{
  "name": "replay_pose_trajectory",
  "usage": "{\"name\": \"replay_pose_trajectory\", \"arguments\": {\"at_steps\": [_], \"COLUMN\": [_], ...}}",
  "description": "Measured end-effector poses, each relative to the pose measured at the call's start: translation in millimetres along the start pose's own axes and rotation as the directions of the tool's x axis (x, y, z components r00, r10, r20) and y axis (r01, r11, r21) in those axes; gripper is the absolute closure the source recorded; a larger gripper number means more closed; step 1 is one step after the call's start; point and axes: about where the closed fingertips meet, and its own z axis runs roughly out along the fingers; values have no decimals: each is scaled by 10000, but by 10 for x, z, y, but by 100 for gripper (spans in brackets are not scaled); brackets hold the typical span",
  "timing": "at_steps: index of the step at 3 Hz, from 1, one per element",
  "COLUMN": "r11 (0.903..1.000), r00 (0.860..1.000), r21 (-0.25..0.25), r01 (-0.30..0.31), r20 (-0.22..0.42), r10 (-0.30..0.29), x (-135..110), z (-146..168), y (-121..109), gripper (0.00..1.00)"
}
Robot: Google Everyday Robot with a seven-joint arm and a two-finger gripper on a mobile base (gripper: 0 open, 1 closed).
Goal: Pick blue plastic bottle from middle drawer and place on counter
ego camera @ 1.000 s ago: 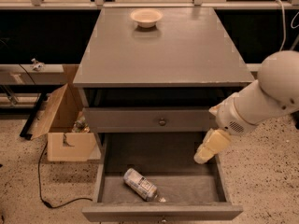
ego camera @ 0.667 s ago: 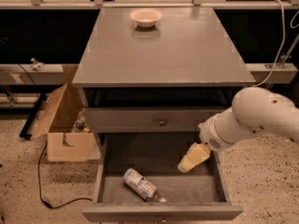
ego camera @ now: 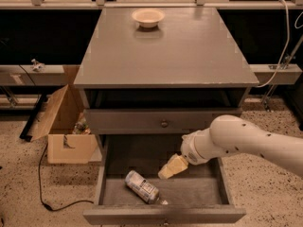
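The blue plastic bottle (ego camera: pixel 141 186) lies on its side on the floor of the open middle drawer (ego camera: pixel 199 188), towards the front left, cap pointing to the front right. My gripper (ego camera: pixel 171 167) hangs from the white arm that comes in from the right. It is inside the drawer, just above and to the right of the bottle, apart from it. The counter (ego camera: pixel 189 51) is the grey cabinet top above.
A cream bowl (ego camera: pixel 148 17) stands at the back of the counter. A shut drawer front with a round knob (ego camera: pixel 164 124) sits above the open drawer. An open cardboard box (ego camera: pixel 66 126) stands on the floor at the left, with a black cable beside it.
My arm has swung left and down into the drawer, bringing the gripper from the drawer's right side to just beside the bottle. The bottle has not moved.
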Motion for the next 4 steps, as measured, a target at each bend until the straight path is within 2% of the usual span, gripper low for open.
{"name": "replay_pose_trajectory", "arguments": {"at_steps": [1, 2, 3, 4], "r11": [9995, 9995, 9982, 9980], "r00": [9994, 9994, 9981, 9983], "r21": [-21, -21, -113, -362], "r01": [-312, -313, -595, -517], "r20": [-148, -148, -162, -294], "r10": [312, 313, 593, 506], "x": [120, 121, 210, 236], "z": [245, 245, 441, 778], "y": [10, 11, 81, 255], "gripper": [0, 0, 0, 0]}}
